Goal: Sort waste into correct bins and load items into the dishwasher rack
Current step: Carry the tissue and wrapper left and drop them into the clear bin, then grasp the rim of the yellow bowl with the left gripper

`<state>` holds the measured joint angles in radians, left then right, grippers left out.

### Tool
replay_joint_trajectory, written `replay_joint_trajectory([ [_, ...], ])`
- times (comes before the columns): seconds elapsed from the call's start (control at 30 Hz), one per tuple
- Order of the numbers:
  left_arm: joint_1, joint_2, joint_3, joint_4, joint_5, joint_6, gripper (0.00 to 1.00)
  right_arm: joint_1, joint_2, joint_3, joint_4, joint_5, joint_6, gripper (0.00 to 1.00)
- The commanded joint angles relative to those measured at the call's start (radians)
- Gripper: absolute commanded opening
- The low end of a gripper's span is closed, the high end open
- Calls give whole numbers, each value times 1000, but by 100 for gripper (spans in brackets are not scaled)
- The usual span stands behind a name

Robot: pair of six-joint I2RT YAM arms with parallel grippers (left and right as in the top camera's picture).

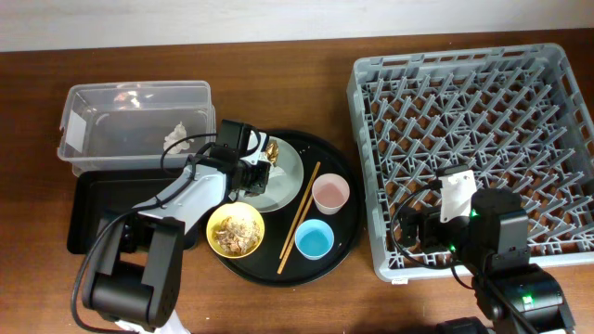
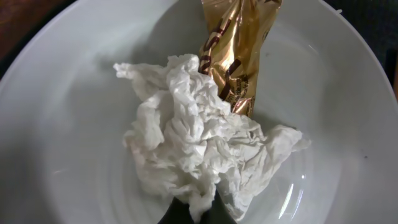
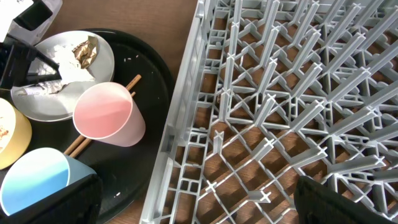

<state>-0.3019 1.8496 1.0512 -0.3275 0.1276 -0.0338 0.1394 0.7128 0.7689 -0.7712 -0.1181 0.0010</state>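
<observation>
Cropped by edges: foil wrapper [image 2: 239,53] top, plate [image 2: 62,155] rim.

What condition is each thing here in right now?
Plate, holding crumpled paper and gold wrapper.
Yellow bowl, food scraps inside.
Pink cup, upright, empty.
Blue cup, upright, empty.
Clear tub, one paper scrap inside.
Dishwasher rack, nothing loaded.
Right end effector, open.
Left end effector, at the plate, grip unclear.

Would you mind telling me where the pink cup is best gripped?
Probably its rim on the side facing the dishwasher rack, from above, one finger inside: the pink cup stands upright, mouth open, with chopsticks and light blue cup crowding its other sides.
</observation>
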Motion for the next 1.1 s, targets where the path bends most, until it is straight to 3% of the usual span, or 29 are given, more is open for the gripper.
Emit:
replay_joint_trajectory([
  [0.0,18,-135,35,-4,6,-15,0,5,1,19,2,-6,8,99],
  [0.17,216,-364,38,51,3,-147,0,5,1,19,2,-6,8,99],
  [0.27,326,-358,38,97,-85,-255,1,5,1,19,1,-6,8,99],
  [0.33,385,-324,38,141,-136,-266,3,5,1,19,1,-6,8,99],
  [0.43,419,-261,38,193,-136,-266,19,5,1,19,1,-6,8,99],
  [0.47,421,-238,38,203,-136,-266,46,5,1,19,1,-6,8,99],
  [0.5,421,-232,38,205,-135,-266,56,5,1,19,1,-6,8,99],
  [0.53,421,-232,38,206,-135,-265,61,5,1,19,1,-6,8,99],
  [0.63,421,-297,38,186,-131,-264,61,5,1,19,1,-6,8,99],
  [0.73,373,-407,38,51,-124,-254,59,5,1,19,1,-6,8,99],
  [0.83,204,-457,38,-257,-94,-253,59,5,1,19,0,-6,8,99],
  [0.93,60,-436,34,-451,-94,-254,59,5,1,19,0,-6,8,99],
  [1.07,-135,-370,28,-527,-94,-254,59,5,1,19,0,-6,8,99],
])
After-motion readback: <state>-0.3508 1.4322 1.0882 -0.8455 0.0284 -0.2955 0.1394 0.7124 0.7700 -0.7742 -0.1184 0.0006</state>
